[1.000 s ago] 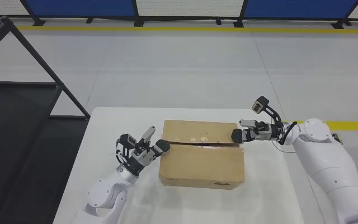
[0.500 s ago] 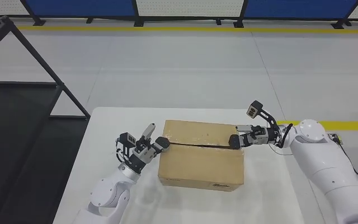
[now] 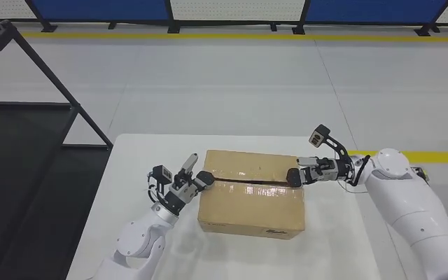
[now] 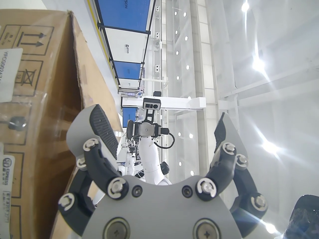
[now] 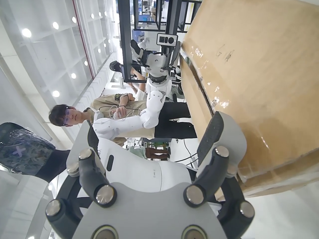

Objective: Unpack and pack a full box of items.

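Cardboard box (image 3: 252,192) flanked by two pincers.
The box is set in the middle of the table (image 3: 140,161) with flaps shut; the left pincer (image 3: 197,173) is held open at its left top edge, the right pincer (image 3: 297,170) open at its right.

- the box (image 3: 252,192) rests on the table (image 3: 140,161), about midway across it, and its top seam (image 3: 248,180) runs from its left end to its right end.
- the left gripper (image 3: 196,173) is at the box's left end, level with the top edge. one finger (image 4: 99,123) is just beside the box's end wall and the other is farther out from the box.
- the right gripper (image 3: 294,175) is at the box's right end, by the end of the seam.
- a frame (image 3: 42,105) stands on the floor well to the left of the box, beyond the table's edge.
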{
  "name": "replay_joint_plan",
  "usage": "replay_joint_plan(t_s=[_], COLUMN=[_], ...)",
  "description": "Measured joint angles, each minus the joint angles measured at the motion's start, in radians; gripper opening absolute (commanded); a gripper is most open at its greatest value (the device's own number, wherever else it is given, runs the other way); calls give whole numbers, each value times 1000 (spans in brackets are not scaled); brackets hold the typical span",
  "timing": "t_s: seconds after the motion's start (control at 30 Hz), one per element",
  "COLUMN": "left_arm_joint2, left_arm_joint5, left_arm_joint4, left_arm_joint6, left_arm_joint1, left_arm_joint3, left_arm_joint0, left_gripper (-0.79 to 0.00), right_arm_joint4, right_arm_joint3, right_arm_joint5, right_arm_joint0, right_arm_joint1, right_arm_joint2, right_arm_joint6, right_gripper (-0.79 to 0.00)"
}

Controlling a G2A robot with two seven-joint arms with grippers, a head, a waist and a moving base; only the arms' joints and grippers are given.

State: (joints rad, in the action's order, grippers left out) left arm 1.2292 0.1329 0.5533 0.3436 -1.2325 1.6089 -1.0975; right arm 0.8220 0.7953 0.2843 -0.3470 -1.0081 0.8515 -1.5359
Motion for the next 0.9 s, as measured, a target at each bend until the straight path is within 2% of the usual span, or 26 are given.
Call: replay_joint_plan(t_s=[0.23,0.4,0.67,0.9], left_arm_joint2=[-2,20,141,247], left_arm_joint5=[-1,33,124,217], left_arm_joint4=[-3,19,149,192], left_arm_joint6=[8,20,51,0], left_arm_joint1=[-5,-7,-1,1], left_arm_joint3=[2,30,108,146], left_arm_joint0=[6,-3,-68,-162], left_gripper=[0,0,0,0], right_arm_joint4=[1,-6,-21,-36], right_arm_joint3=[-14,-40,-64,-30], right_arm_joint5=[0,0,24,54], right_arm_joint0=[-7,0,5,-19], right_arm_joint1=[11,8,-7,-17], right_arm_joint2=[-18,-27,-24,-20], right_arm_joint6=[0,0,24,54], right_gripper=[0,0,0,0])
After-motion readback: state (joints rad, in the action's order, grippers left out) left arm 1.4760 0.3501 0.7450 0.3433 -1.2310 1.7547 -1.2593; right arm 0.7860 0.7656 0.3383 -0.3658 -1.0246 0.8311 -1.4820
